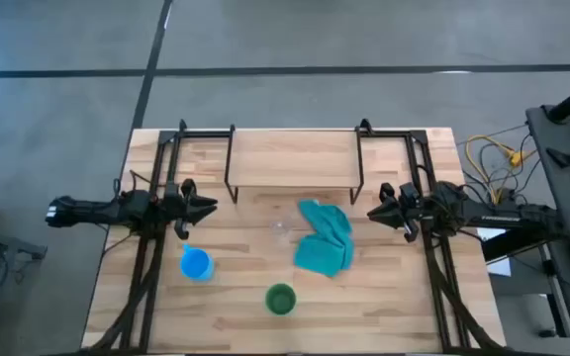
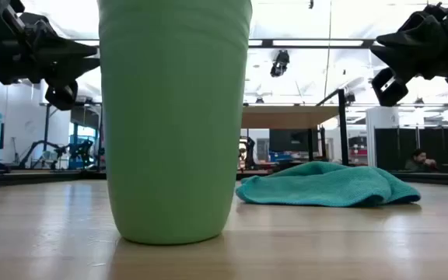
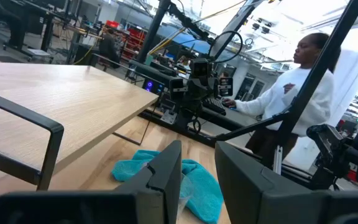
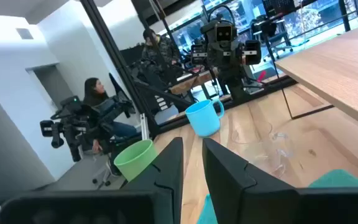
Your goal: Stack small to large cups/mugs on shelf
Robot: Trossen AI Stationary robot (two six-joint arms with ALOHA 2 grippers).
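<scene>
The shelf [image 1: 293,158] stands on its thin black legs at the table's far side; its board also shows in the left wrist view [image 3: 55,93]. The small clear glass cup [image 1: 283,230] stands on the table in front of it, just left of the teal cloth [image 1: 325,237]. The blue mug [image 1: 196,264] stands near left of it, and the green cup [image 1: 281,299] is by the near edge, filling the low view [image 2: 173,117]. My left gripper [image 1: 206,206] hovers left of the shelf and my right gripper [image 1: 374,213] right of the cloth. Both are open by a narrow gap and hold nothing.
The teal cloth [image 2: 325,185] lies crumpled right of centre, beside the glass cup [image 4: 278,146]. Black arm frames run along both table sides. Cables and equipment sit beyond the right edge. A person [image 3: 291,93] stands off the table's right side; others [image 4: 98,93] sit farther off.
</scene>
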